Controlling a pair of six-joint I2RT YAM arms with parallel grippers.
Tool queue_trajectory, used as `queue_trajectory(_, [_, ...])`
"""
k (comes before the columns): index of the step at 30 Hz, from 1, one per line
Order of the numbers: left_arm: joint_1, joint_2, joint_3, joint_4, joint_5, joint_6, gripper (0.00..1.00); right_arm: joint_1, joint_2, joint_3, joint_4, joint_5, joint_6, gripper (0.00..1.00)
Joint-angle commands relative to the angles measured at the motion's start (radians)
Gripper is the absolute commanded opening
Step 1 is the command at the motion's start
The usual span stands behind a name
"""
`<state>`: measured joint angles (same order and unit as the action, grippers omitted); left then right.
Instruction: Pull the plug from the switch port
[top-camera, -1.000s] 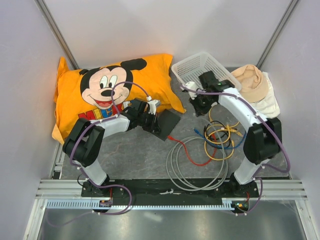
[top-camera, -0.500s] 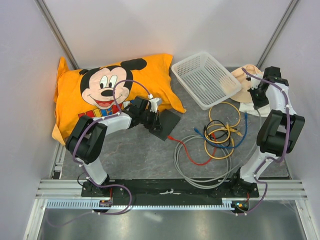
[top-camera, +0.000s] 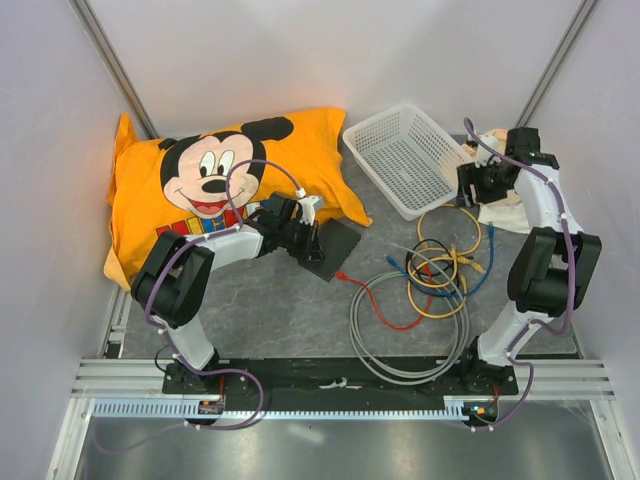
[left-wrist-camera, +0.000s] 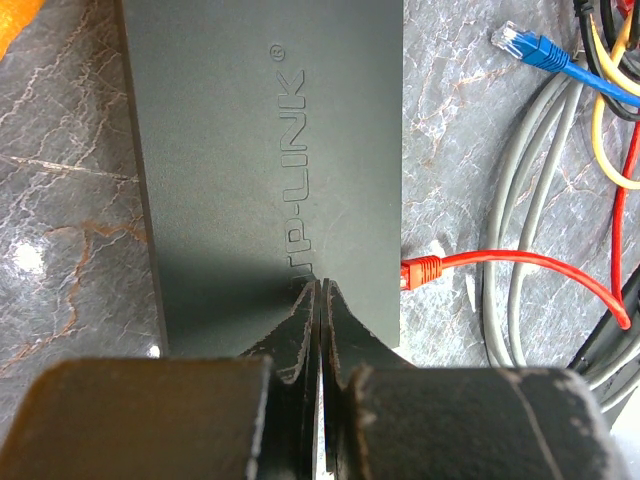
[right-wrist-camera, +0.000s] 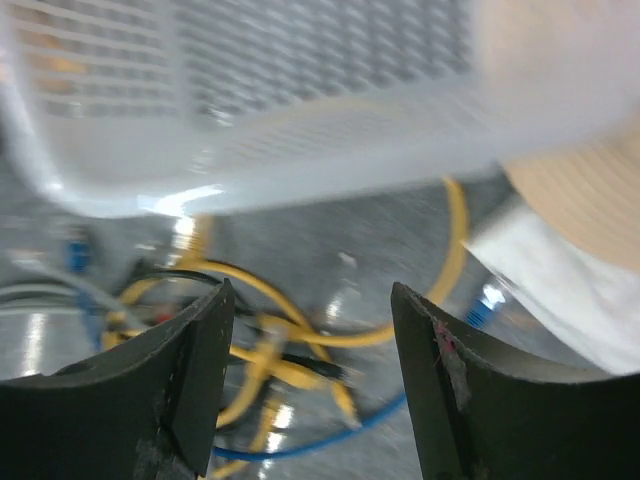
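The switch (top-camera: 341, 246) is a flat matte-black box (left-wrist-camera: 260, 150) lying beside the pillow. My left gripper (top-camera: 308, 238) is shut, its closed tips (left-wrist-camera: 320, 287) resting on the switch's top face and holding nothing. A red cable's plug (left-wrist-camera: 421, 270) meets the switch's side edge; I cannot tell whether it sits in a port. In the top view that plug (top-camera: 343, 273) lies at the switch's near corner. My right gripper (top-camera: 476, 186) hangs open at the basket's right corner, above the loose cables (right-wrist-camera: 300, 345), with nothing between its fingers (right-wrist-camera: 315, 305).
A white mesh basket (top-camera: 372, 140) stands at the back. An orange Mickey pillow (top-camera: 150, 200) fills the left. Coiled grey, yellow, blue and black cables (top-camera: 432, 272) lie at the centre right. Beige and white cloth (top-camera: 508, 211) sits at the far right.
My right arm swung from the basket's near side out to the right wall, then back to the basket's right corner, and its gripper opened. The basket did not shift. The left arm stayed put.
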<state>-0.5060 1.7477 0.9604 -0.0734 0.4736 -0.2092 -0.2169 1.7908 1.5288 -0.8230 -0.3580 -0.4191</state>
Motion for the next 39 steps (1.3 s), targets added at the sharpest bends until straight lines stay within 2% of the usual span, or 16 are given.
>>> queue_trajectory(1, [0.0,0.004,0.018,-0.022,-0.016,0.027,0.01,0.17,-0.107,-0.004,0.035,-0.311,0.075,0.72])
queue_trajectory(7, [0.0,0.007,0.024,-0.032,-0.024,0.04,0.02,0.453,-0.013,-0.025,0.093,-0.441,0.279,0.75])
queue_trajectory(10, [0.0,-0.002,0.017,-0.039,-0.026,0.047,0.01,0.528,0.063,-0.035,0.114,-0.476,0.318,0.76])
queue_trajectory(14, [0.004,-0.011,0.011,-0.054,-0.024,0.06,0.02,0.564,0.185,-0.059,0.143,-0.538,0.381,0.71])
queue_trajectory(23, [0.037,-0.013,0.034,-0.078,-0.018,0.103,0.01,0.611,0.301,-0.071,0.13,-0.607,0.39,0.65])
queue_trajectory(39, [0.043,-0.007,-0.02,-0.052,0.003,0.067,0.02,0.663,0.344,-0.185,0.119,-0.592,0.407,0.54])
